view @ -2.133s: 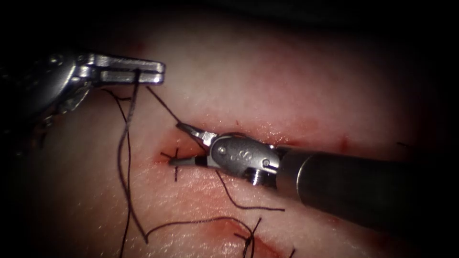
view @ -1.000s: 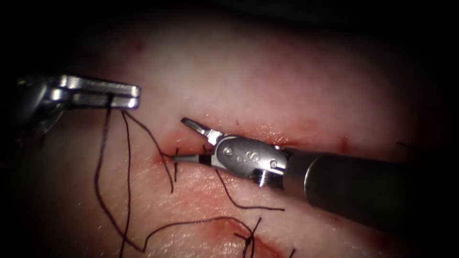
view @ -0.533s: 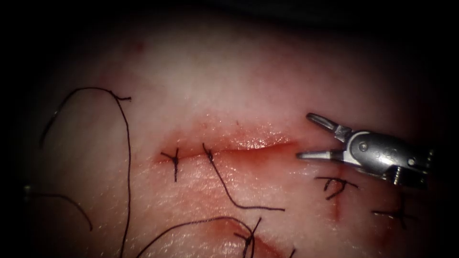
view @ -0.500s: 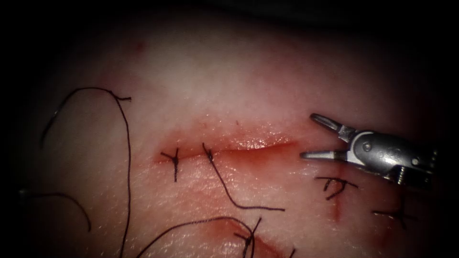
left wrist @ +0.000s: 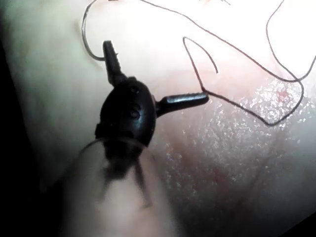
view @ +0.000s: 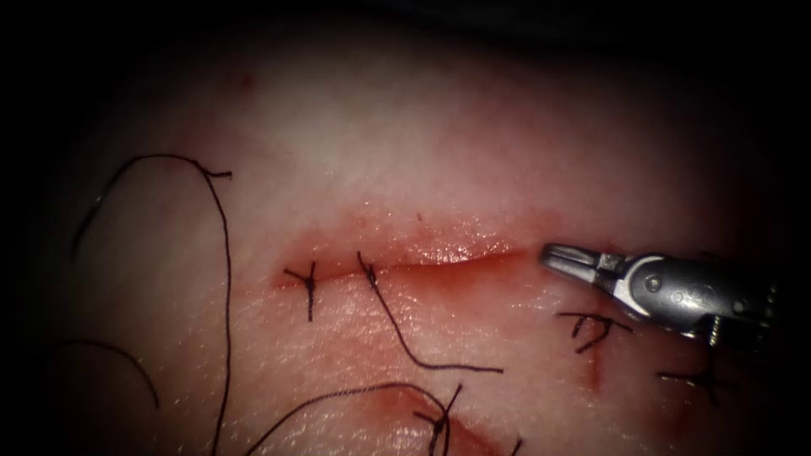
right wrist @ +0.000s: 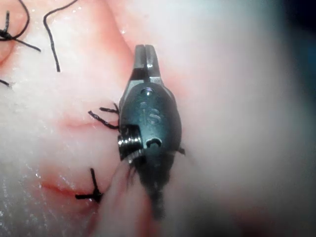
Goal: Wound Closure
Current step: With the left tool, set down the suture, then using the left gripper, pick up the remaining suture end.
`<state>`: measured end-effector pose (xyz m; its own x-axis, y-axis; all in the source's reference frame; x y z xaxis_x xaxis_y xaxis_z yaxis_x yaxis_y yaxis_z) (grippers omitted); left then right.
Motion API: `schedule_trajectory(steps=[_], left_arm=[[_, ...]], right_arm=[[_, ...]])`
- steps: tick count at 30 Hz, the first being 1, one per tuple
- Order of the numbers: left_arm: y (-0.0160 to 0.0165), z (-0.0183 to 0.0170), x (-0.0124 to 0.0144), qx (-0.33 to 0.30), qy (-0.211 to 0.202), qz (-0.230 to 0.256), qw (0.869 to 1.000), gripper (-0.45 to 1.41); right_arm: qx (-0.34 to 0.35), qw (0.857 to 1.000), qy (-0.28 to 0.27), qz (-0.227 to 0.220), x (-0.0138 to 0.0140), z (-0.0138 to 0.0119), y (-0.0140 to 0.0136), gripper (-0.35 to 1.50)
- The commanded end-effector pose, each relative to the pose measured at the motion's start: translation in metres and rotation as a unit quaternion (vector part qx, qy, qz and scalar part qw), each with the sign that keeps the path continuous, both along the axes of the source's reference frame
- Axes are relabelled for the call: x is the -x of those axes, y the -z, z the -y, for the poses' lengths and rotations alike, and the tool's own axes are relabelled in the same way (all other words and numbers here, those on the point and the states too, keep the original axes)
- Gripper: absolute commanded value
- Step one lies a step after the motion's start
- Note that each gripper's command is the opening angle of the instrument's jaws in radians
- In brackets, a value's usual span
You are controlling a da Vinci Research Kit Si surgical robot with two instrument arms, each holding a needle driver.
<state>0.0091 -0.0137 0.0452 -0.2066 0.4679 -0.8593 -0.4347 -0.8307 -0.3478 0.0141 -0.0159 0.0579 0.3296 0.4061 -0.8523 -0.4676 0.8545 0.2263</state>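
My right tool (view: 562,258), jaws pressed together on nothing, sits at the cut's (view: 422,268) right end, my left tool (left wrist: 153,74) spread and empty; the limp, dark thread (view: 226,279) left of it wants pinching near its free end.

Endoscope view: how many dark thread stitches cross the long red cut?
2: a knotted stitch at the cut left end, a long-tailed stitch just right of it. The metal right tool, shut and empty, may hide another. Left tool open, empty.
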Motion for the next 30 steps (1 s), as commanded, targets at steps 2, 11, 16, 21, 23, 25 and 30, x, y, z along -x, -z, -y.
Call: schedule_trajectory(steps=[2,11,16,21,23,25,30], left_arm=[[0.0000,-0.0005,-0.0015,-0.001,0.010,-0.023,1.000,1.40],[0.0091,-0.0056,0.0039,0.037,0.056,-0.099,0.993,1.17],[0.0095,-0.0062,0.0158,0.069,0.028,-0.053,0.996,1.01],[0.0051,-0.0060,0.0311,0.106,-0.006,-0.071,0.992,0.98],[0.0025,-0.0059,0.0370,0.124,-0.028,-0.081,0.989,0.88],[0.0007,-0.0056,0.0404,0.127,-0.046,-0.092,0.987,0.78],[-0.0058,-0.0046,0.0482,0.133,-0.079,-0.132,0.979,0.70]], right_arm=[[0.002,1.000,-0.001,-0.002,-0.0009,0.0001,-0.0007,-0.35],[-0.003,1.000,0.006,0.006,-0.0012,0.0003,-0.0006,-0.35],[-0.001,1.000,0.004,0.010,-0.0021,0.0007,-0.0009,-0.23],[-0.002,1.000,0.012,0.023,-0.0032,0.0017,-0.0013,-0.18],[-0.002,1.000,0.012,0.023,-0.0033,0.0019,-0.0013,-0.18],[-0.002,1.000,0.012,0.023,-0.0033,0.0020,-0.0012,-0.18],[-0.003,1.000,0.013,0.024,-0.0032,0.0020,-0.0012,-0.23]])
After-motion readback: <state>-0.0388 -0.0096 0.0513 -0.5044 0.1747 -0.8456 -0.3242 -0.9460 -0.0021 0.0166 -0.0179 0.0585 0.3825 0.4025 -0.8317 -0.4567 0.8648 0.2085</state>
